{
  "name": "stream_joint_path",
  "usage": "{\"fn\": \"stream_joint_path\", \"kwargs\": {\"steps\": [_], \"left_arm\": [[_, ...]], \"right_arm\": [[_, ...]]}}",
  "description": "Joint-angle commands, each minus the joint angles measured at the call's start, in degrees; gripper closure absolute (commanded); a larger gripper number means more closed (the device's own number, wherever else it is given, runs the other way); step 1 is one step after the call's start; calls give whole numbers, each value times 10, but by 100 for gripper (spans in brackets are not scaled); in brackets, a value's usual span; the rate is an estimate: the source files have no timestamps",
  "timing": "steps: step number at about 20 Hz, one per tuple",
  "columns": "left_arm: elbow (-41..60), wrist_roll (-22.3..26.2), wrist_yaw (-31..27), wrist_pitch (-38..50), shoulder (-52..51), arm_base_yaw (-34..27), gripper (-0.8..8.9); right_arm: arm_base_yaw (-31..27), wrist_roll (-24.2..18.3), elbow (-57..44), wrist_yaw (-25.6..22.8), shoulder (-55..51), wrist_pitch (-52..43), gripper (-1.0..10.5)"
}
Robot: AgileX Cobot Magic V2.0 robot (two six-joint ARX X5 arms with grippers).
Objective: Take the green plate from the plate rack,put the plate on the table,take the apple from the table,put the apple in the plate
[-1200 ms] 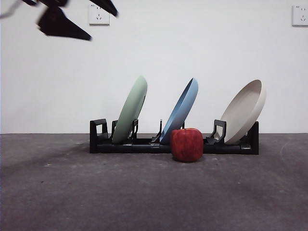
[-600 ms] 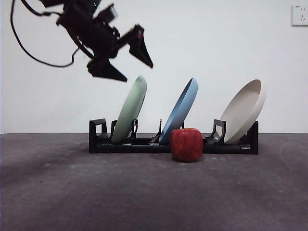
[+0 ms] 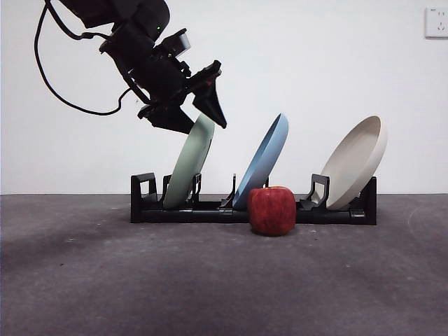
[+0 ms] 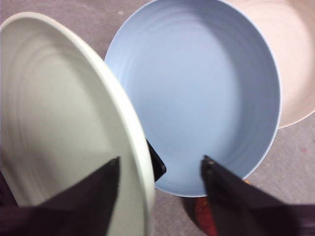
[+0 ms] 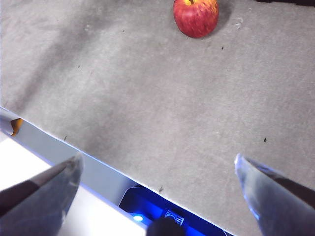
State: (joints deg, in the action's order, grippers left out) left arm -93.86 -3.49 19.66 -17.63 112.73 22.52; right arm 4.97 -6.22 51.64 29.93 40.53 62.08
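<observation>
The green plate (image 3: 187, 164) leans in the left slot of the black plate rack (image 3: 210, 210). My left gripper (image 3: 196, 115) is open at the plate's top edge. In the left wrist view the green plate's (image 4: 59, 113) rim runs between the two jaws of the left gripper (image 4: 157, 167), apart from both. The red apple (image 3: 271, 210) stands on the table (image 3: 210, 280) just in front of the rack's middle. My right gripper (image 5: 157, 164) hangs open and empty over the near table edge, far from the apple (image 5: 195, 17).
A blue plate (image 3: 264, 157) leans in the middle slot and a beige plate (image 3: 357, 161) at the right end. The blue plate (image 4: 197, 88) lies close behind the left gripper's outer jaw. Bare table (image 5: 147, 98) stretches in front of the apple.
The left arm has come down from the top left corner and moved right, bringing its open jaws to the green plate's top rim. Plates and apple have not moved.
</observation>
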Motion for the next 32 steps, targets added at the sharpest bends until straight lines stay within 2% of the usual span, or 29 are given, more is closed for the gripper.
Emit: {"fn": "stream_joint_path", "kwargs": {"steps": [1, 5, 6, 13, 19, 22, 24, 25, 28, 32], "left_arm": [[0, 5, 2, -4, 10, 0, 748], [0, 5, 4, -25, 10, 0, 769], [0, 5, 4, -28, 10, 0, 828], [-1, 5, 15, -32, -13, -1, 822], [-3, 5, 12, -40, -73, -1, 822], [-3, 8, 13, -71, -116, 1, 822], [-3, 42, 9, -129, -156, 10, 822], [-3, 62, -7, -163, -177, 19, 822], [-3, 129, -139, -264, -239, 78, 822], [-2, 144, -292, -376, -275, 190, 821]], "right_arm": [[2, 4, 1, 0, 0, -3, 255], [2, 4, 1, 0, 0, -3, 255], [2, 4, 1, 0, 0, -3, 255], [2, 4, 1, 0, 0, -3, 256], [2, 3, 1, 0, 0, -3, 256], [2, 3, 1, 0, 0, -3, 256], [2, 4, 1, 0, 0, -3, 256], [2, 3, 1, 0, 0, -3, 256], [2, 4, 1, 0, 0, -3, 256], [2, 4, 1, 0, 0, -3, 256]]}}
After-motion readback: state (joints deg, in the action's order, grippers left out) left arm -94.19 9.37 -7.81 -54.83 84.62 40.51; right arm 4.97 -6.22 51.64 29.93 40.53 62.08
